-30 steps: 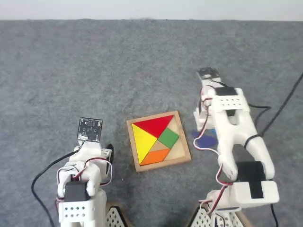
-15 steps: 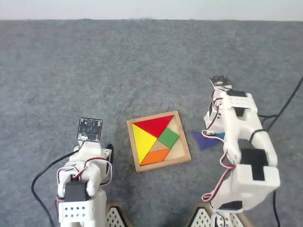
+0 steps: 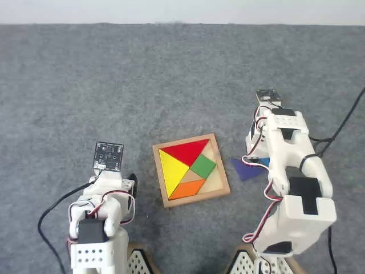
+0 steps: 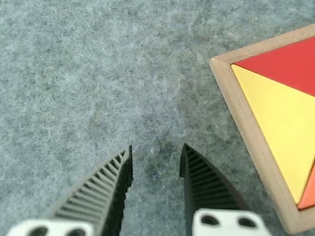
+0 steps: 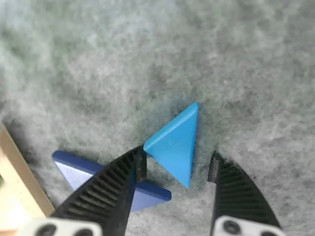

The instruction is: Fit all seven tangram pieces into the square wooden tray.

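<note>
Light-blue triangle [image 5: 173, 142] lies between parted right jaws.

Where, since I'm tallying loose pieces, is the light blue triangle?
In the right wrist view the light blue triangle lies on the mat within the open right pincer, beside the dark blue triangle.

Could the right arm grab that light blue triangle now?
Probably yes: the right gripper is open with the light blue triangle between its fingers, nothing covering it; the dark blue piece lies close beside.
</note>
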`<action>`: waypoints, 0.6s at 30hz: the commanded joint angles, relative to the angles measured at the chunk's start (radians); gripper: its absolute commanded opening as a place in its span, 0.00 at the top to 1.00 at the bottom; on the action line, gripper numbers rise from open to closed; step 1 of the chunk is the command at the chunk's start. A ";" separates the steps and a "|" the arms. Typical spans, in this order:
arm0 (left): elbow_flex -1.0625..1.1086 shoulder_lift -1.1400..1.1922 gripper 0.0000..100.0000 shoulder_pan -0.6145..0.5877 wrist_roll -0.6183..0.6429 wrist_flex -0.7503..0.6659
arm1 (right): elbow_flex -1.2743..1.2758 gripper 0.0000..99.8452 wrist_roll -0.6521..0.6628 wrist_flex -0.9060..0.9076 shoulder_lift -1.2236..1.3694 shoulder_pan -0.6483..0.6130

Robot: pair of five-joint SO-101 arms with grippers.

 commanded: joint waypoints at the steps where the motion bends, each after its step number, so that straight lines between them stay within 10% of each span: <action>1: -0.008 -0.028 0.85 0.002 -0.006 0.009 | -0.044 0.79 -0.064 -0.027 0.018 0.008; 18: -0.008 -0.028 0.85 0.002 -0.006 0.009 | -0.044 0.95 -0.071 -0.036 0.012 0.012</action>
